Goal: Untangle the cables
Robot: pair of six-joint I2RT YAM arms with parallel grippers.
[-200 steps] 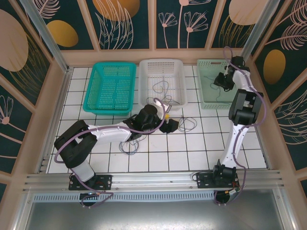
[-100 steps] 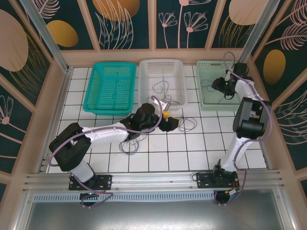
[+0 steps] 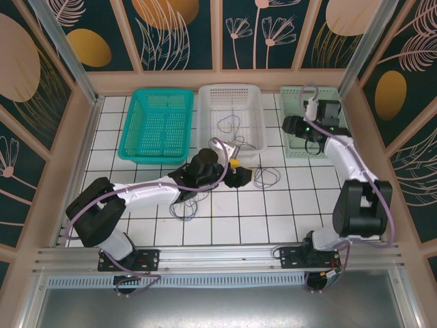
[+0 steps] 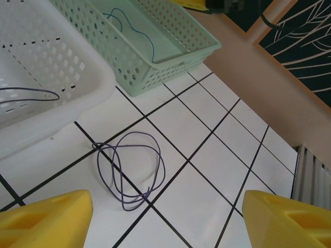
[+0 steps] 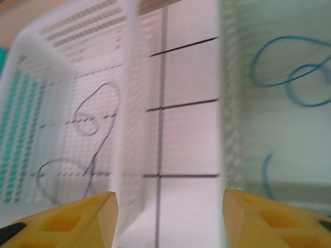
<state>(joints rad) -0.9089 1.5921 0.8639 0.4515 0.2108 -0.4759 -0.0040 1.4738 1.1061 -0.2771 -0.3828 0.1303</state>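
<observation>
A teal basket [image 3: 162, 91] stands at ten o'clock on the desk [image 3: 293, 205]. At centre, the left claw [image 4: 165, 206] is open and empty, with a purple cable loop [image 4: 132, 168] on the tiles at its three o'clock. A grey cable [image 3: 232, 126] lies in the white basket [image 3: 232, 87]. At two o'clock, the right claw [image 5: 170, 217] is open and empty over the green basket [image 4: 160, 77], which holds a blue cable [image 5: 289, 72].

teal basket [image 3: 157, 130] | white basket [image 3: 231, 88] | mint basket [image 4: 155, 72] | purple cable [image 4: 120, 173] | blue cable [image 4: 146, 37] | white tiles [image 4: 212, 181]
</observation>
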